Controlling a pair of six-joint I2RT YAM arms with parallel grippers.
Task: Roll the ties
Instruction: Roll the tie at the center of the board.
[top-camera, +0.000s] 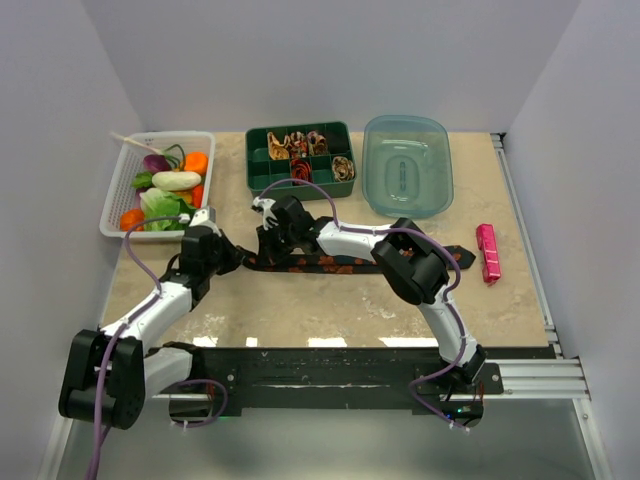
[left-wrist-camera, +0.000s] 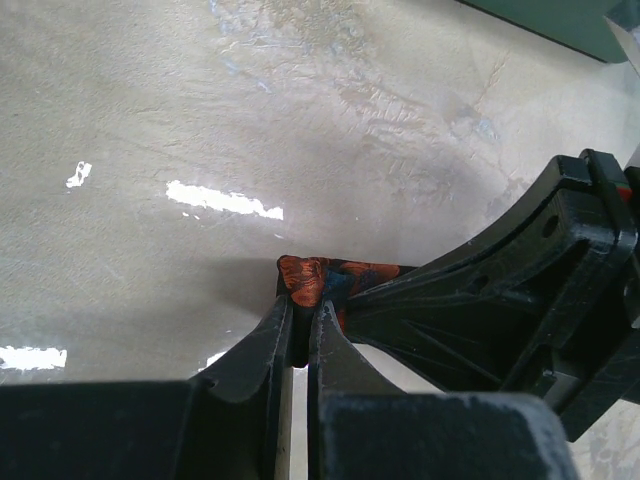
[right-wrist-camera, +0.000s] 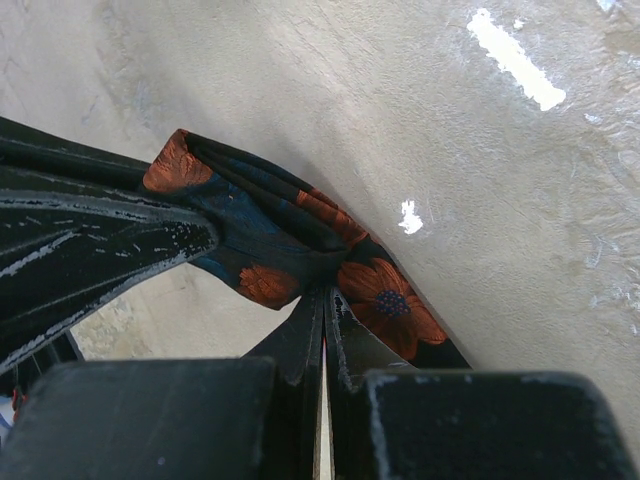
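black tie (top-camera: 350, 264) with orange-red flowers lay flat on the table (top-camera: 330, 315); long axis ran left-right across the middle of the top view; narrow end at centre-left, far end at right, just short of the pink bar (top-camera: 488, 252)

left gripper (top-camera: 238, 258) sat at the tie's left tip; wrist view showed it (left-wrist-camera: 305, 310) pinched together on a bunched fold of the tie (left-wrist-camera: 318, 274), jaws nearly meeting with fabric between them

right gripper (top-camera: 268, 238) reached across from the right side of the frame and came down just beside the left one, on the same end; its wrist view showed it (right-wrist-camera: 325, 300) clamped tight on the tie (right-wrist-camera: 270, 235), cloth gathered into a pleat at the tips; the two grippers were close enough that each filled part of the other's wrist view

so both grips sat on the left end; all the free length trailed right, passing under the right forearm; left arm was nearer the tip, right arm was one step further along the axis

judgement: the roll has to travel left to right along that axis; the coil starts at the pinched end; the right forearm overhanging the loose length looked like the thing to watch

rolled ties (top-camera: 300, 145) already sat in the green divided tray (top-camera: 256, 186), upper centre, well apart from this one; this tie was not yet coiled
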